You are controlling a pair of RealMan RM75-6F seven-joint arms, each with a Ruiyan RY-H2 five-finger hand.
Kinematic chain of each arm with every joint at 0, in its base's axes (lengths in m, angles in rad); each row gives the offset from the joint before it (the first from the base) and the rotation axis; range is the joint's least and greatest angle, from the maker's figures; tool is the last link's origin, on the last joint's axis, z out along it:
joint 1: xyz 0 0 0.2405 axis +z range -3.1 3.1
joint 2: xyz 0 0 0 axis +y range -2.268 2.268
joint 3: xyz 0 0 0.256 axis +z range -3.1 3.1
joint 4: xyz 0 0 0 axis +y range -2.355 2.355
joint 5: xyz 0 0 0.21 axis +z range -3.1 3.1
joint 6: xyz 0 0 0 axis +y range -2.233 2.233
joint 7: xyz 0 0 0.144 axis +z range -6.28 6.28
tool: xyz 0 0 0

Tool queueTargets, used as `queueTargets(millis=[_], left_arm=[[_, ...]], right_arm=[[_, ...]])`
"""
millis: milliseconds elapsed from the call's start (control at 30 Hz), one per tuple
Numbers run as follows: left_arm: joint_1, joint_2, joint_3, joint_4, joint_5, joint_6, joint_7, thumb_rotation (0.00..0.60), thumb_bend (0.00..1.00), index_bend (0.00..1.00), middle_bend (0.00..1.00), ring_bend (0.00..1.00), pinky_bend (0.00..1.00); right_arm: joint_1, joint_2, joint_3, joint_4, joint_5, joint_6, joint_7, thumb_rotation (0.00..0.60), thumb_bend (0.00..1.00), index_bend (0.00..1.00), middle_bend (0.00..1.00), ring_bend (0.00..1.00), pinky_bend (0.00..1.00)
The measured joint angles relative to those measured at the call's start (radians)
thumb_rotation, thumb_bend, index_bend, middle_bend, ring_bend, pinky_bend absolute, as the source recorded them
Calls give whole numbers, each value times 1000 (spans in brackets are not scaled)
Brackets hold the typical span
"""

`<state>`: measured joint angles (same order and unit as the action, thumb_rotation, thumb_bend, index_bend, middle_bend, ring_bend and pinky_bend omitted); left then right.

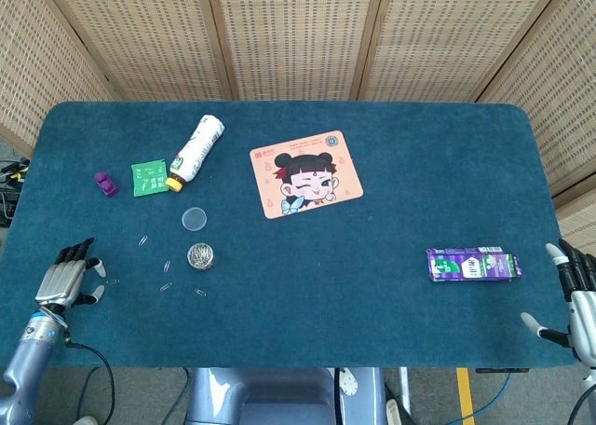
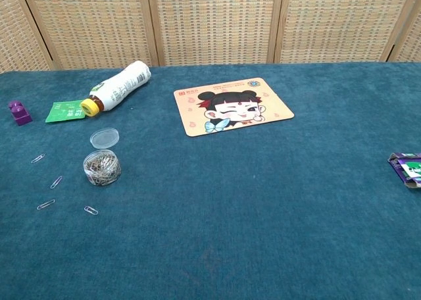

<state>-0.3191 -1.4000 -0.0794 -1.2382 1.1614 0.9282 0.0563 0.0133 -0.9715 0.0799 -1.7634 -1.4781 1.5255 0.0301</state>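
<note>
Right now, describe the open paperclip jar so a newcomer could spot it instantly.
On the blue table, look left of the cartoon mouse pad, below the lying bottle. The jar is small, round and clear, packed with metal clips. Its flat lid lies just behind it; loose paperclips lie scattered around it.

Bright even light, sharp, faint shadows

Loose paper clips (image 1: pixel 112 281) near open jar (image 1: pixel 199 255)

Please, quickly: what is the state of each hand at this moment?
Left hand: open, holds nothing, near a loose paper clip.
Right hand: open, holds nothing, beside the purple box.
</note>
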Motion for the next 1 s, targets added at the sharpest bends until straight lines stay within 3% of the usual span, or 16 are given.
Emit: queueTargets(millis=[1000], left_arm=[[-22, -46, 6, 35, -40, -15, 57, 600, 404, 596, 0, 0, 0]], right_arm=[[8, -4, 0, 5, 13, -19, -3, 600, 0, 0, 0, 0, 0]])
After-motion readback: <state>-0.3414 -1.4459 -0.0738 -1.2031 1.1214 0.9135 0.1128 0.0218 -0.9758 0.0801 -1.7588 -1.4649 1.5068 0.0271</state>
